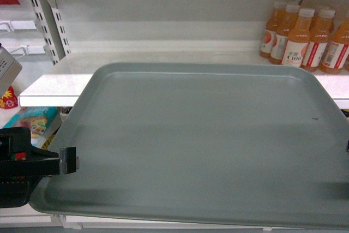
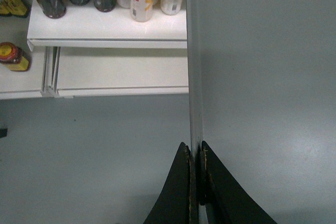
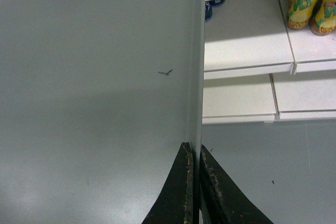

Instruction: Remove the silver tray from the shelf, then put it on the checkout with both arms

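The silver tray (image 1: 202, 140) is held in the air in front of the shelf (image 1: 65, 83), clamped at both sides. In the left wrist view, the left gripper (image 2: 198, 156) is seen closed onto the tray's left rim, the rim pinched between the two dark jaws. In the right wrist view, the right gripper (image 3: 195, 153) is closed the same way on the right rim, close to the small dark speck (image 3: 166, 72) on the tray's surface. In the head view only the left gripper's body, with its red mark, is caught at the left edge; the right one is barely glimpsed at the frame's border.

The tray's far edge is seen overlapping the shelf board in the head view; whether it is touching the board or lifted clear cannot be told. Floor is seen beneath the tray in both wrist views, so most of it is already hanging out past the front lip. The step in hand is judged to be the take-off from the shelf. The checkout is not in view.

Next, a level, matched pull-back by both arms is called for, then a turn toward the checkout.

As for writing: orange juice bottles (image 1: 305, 39) are lined up at the right of the shelf, and "C100" is read on one label; the rest is too small to read.
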### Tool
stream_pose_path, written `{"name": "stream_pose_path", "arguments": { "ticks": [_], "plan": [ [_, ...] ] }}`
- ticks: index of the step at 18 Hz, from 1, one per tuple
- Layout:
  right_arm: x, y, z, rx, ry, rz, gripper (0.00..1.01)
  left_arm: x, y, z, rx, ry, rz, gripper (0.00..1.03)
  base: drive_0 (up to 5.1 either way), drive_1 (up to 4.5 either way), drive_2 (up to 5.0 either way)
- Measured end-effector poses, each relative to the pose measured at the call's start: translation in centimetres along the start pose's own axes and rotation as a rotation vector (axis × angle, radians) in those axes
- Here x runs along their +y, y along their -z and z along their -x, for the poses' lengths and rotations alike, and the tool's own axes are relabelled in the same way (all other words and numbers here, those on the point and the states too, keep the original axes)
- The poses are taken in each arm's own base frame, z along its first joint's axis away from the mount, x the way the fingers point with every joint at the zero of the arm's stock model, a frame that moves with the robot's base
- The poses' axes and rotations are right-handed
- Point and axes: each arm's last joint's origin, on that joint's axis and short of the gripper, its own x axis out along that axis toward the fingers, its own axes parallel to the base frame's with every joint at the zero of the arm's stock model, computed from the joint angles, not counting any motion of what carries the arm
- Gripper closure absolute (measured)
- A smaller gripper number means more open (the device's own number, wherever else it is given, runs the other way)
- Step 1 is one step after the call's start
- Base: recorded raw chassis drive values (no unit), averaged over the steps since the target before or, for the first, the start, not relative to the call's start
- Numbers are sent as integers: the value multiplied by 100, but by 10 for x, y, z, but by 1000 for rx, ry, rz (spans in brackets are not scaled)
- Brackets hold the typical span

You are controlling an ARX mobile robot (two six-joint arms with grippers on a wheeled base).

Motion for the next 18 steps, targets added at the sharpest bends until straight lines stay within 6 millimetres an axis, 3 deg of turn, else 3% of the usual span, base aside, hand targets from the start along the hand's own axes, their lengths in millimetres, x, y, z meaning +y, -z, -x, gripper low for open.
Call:
{"name": "stream_pose_path", "arguments": {
  "ticks": [18],
  "plan": [
    [0,0,0,0,0,0,98,0,0,0,3,-1,-1,101,2,-391,396]
  ]
}}
